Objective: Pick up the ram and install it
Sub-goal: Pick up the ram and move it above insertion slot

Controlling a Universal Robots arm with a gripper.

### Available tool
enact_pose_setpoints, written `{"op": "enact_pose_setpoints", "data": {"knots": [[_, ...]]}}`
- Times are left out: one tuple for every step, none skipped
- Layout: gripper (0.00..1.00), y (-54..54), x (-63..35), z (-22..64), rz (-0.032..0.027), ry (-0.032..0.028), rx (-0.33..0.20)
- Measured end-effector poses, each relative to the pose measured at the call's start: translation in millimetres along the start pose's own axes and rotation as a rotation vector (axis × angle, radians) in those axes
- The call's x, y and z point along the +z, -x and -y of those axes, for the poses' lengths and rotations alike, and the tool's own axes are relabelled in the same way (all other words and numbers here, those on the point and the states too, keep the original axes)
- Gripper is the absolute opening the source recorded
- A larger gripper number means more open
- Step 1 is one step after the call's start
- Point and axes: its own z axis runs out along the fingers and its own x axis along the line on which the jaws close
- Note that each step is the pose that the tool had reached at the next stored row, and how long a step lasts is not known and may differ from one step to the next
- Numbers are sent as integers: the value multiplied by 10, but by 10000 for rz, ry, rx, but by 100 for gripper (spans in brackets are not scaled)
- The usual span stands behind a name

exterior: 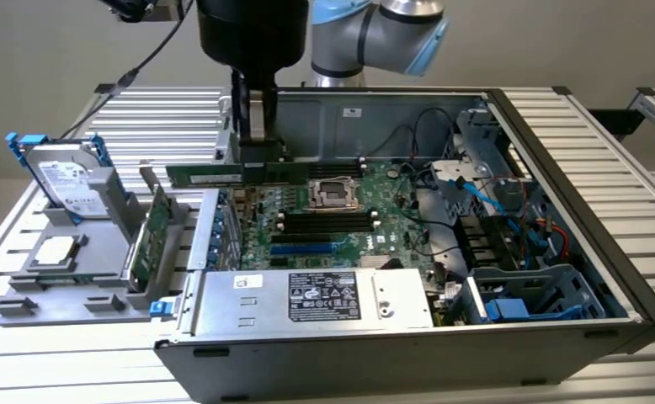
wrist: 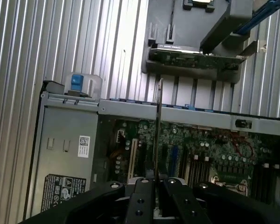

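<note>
We see the gripper (exterior: 258,151), its jaws pinched on the ram (exterior: 206,175), holding the green stick level in the air above the open computer case (exterior: 361,370), near the exterior view's left wall and clear of the motherboard (exterior: 395,198) and its black memory slots (exterior: 325,220).

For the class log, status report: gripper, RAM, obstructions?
Status: gripper shut on the ram. Held level over the case rim, not seated. Nothing seen blocking the memory slots.
</note>
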Motion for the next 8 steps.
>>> {"op": "enact_pose_setpoints", "data": {"knots": [[14, 17, -1, 30, 1, -4, 1], [14, 34, -1, 60, 0, -6, 1], [14, 53, -2, 90, -1, -9, 1], [14, 72, -2, 121, -2, -13, 1], [14, 90, -2, 151, -2, -17, 1], [14, 109, -2, 180, -2, -20, 1], [14, 128, -1, 211, -2, -22, 0], [14, 151, -1, 244, -5, -24, 1]]}}
